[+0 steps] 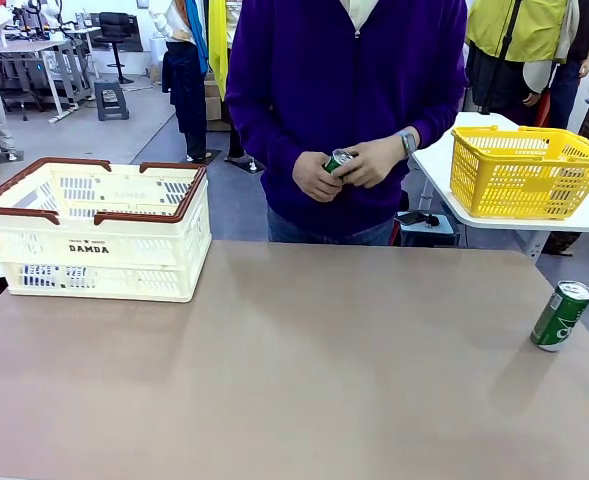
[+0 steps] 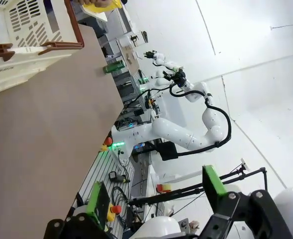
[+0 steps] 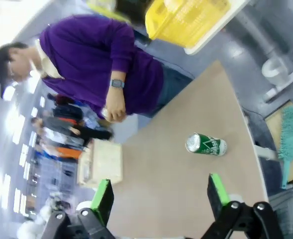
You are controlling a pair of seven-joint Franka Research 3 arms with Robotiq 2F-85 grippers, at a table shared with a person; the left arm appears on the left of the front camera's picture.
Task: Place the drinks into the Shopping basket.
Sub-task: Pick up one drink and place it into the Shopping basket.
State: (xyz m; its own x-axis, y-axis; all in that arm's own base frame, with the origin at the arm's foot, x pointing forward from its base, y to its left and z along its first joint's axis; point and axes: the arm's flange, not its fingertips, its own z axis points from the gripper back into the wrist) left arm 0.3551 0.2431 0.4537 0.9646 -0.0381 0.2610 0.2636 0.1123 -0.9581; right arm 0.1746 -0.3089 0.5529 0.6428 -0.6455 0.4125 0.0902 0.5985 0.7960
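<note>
One slim green metal can [image 1: 561, 316], white-lettered and silver-topped, stands upright near the worktop's [image 1: 304, 370] right edge, ahead of the open, empty right claw [image 3: 160, 193], the nearer one; the left claw [image 2: 156, 195] gapes empty too. A person's hands [image 1: 374, 162] hold a second green can [image 1: 337, 160], with the brown-rimmed cream plastic basket [image 1: 124, 265] far left.

Robotics lab, for sure
Metal-frame workbenches [image 1: 29, 47] and an office chair [image 1: 117, 28] out back, cables [image 2: 122, 193] and a red stop button [image 2: 116, 209] below.

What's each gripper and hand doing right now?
Left gripper: open, empty.
Right gripper: open, empty.
Person's hands: holding a green can.
</note>
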